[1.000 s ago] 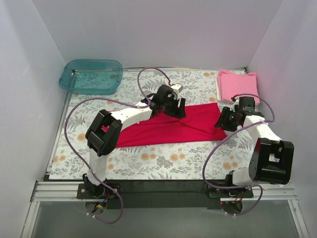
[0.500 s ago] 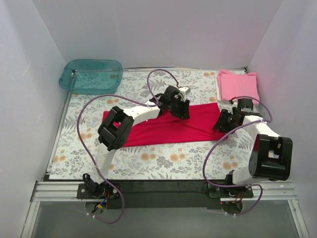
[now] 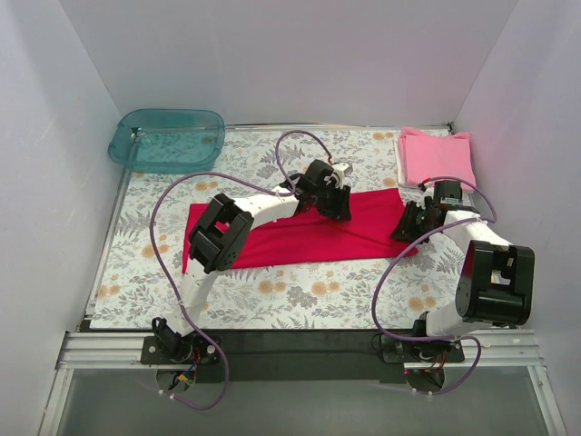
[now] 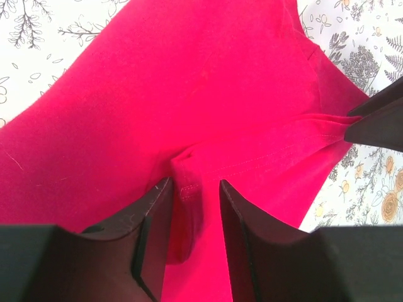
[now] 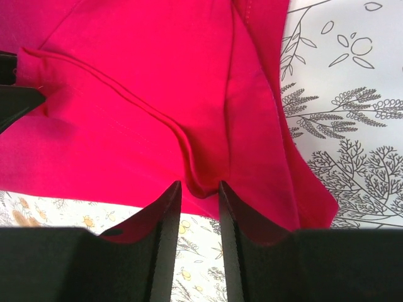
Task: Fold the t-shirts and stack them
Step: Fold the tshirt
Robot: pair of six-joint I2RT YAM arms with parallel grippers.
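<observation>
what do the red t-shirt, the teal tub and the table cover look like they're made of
The red t-shirt: soft matte knit fabric, probably cotton; it creases and shows stitched hems. The teal tub: translucent glossy plastic; the rim shines and light passes through. The table cover: flat sheet with a printed floral pattern; cloth or vinyl, cannot tell.

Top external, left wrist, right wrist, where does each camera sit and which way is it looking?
Top external: high behind the robot, looking down on the table; shows left arm, right arm, red t-shirt, pink t-shirt, teal tub.
Left wrist: on the left arm, looking down past the left end effector, fingers either side of a red fold.
Right wrist: likewise, over the right end effector at the shirt's edge.
Shared: each wrist view catches the other end effector's fingertip at its edge.
</observation>
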